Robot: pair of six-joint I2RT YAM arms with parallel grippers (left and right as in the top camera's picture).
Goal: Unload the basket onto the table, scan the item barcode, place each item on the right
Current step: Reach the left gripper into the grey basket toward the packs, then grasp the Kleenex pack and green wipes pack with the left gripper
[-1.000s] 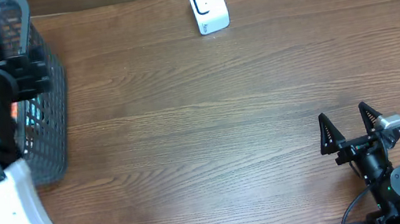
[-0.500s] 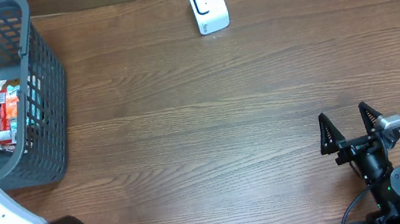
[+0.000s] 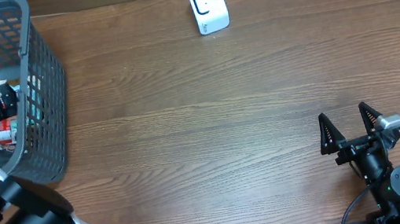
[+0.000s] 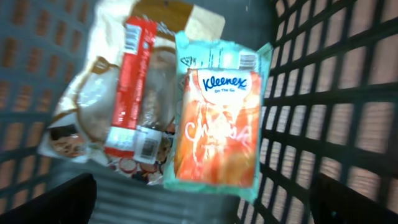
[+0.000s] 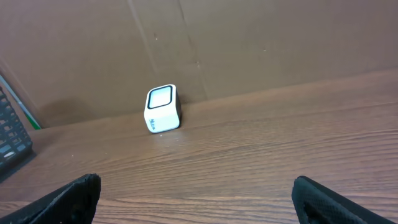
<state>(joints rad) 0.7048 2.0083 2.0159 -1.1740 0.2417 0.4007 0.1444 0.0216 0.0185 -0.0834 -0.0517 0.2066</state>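
At the far left of the bench (image 3: 210, 126) stands a dark grey plastic basket (image 3: 45, 87), and the left arm reaches down into it from the near side. Its left tool (image 4: 205, 202) hangs over the contents with its jaws spread wide, one at each lower corner of the wrist view, and nothing between them. Below it the goods lie in a small heap on the basket floor. There is a clear crinkled bag of something brown (image 4: 81, 118), and a long red-labelled packet (image 4: 134, 93) lies on it with a small barcode (image 4: 148, 144) showing at its near end. Beside them, close against the basket wall, is an orange and teal Kleenex pack (image 4: 217, 124), lying flat with its printed face up. The picture is a little blurred, so the fine print is lost. Out on the open wood, at the far edge and a bit right of the middle, a small white scanner (image 3: 208, 6) stands upright before a brown cardboard wall (image 5: 249, 43), well apart from the basket. At the near right the right tool (image 3: 351, 131) sits low by the bench edge with its jaws wide and empty, pointing towards the scanner.
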